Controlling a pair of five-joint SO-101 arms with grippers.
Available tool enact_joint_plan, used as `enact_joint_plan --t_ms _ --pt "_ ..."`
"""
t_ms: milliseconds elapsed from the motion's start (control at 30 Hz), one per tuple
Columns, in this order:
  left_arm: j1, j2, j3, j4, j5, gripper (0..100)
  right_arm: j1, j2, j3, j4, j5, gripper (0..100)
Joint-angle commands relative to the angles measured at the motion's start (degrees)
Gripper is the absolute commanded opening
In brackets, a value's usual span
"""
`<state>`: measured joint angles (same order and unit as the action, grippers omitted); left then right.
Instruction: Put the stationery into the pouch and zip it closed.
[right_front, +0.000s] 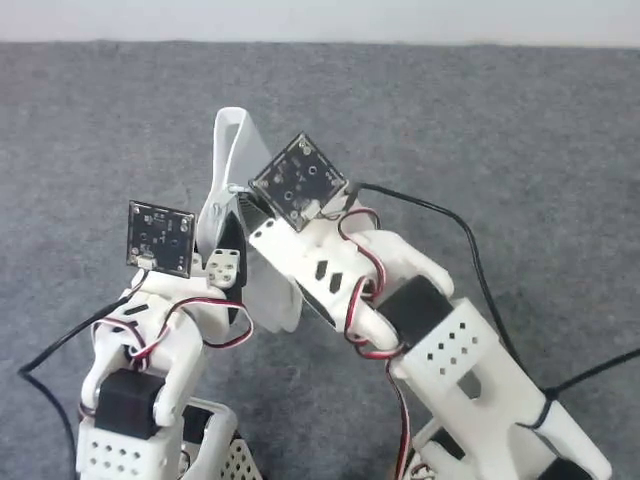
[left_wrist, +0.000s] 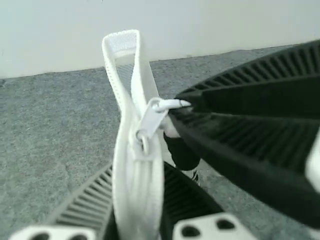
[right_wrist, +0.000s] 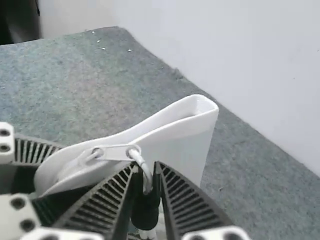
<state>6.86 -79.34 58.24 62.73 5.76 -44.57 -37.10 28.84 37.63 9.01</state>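
Step in hand, as I judge it: zipping closed.

- The pouch (right_front: 232, 150) is white and is held up off the grey table (right_front: 520, 120), standing on edge between the two arms.
- The left gripper (left_wrist: 137, 202) has its jaws clamped on the pouch body, one ribbed finger on each side of the fabric.
- The right gripper (right_wrist: 146, 172) has its jaws pinched together on the ring of the zipper pull (right_wrist: 112, 151), and the tab is pulled out taut from the slider, off the seam.
- In the left wrist view the seam looks joined on the near side of the zipper pull (left_wrist: 150, 117). Beyond it the two edges seem to stand apart up to the far corner. The angle is poor, so this is a tentative reading.

Next move, my estimate: draw the pull along the seam towards the far corner while the left arm keeps the pouch taut. If the fabric slackens, the slider will probably bunch it up and not run.

Hidden or unclear:
- The pouch walls cover whatever is inside, so I cannot confirm that the stationery is in.
- From overhead, both wrist cameras cover the grip points and the lower half of the pouch sits behind the arms.
- The far end stop of the zipper is too small to make out.
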Motion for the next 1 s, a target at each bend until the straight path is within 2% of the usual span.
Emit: enact_joint_plan --t_ms 0,533,967 --pt "0.5 -0.1 0.9 -0.5 -0.3 1 3.5 1.3 -3.4 -3.7 -0.3 0.6" --pt "0.5 -0.1 1.0 -0.4 -0.3 1 11.2 2.0 -3.3 -18.1 -4.1 0.6" --pt "0.5 -0.1 1.6 -0.5 -0.3 1 18.1 15.1 -3.4 -33.0 -4.4 0.6"
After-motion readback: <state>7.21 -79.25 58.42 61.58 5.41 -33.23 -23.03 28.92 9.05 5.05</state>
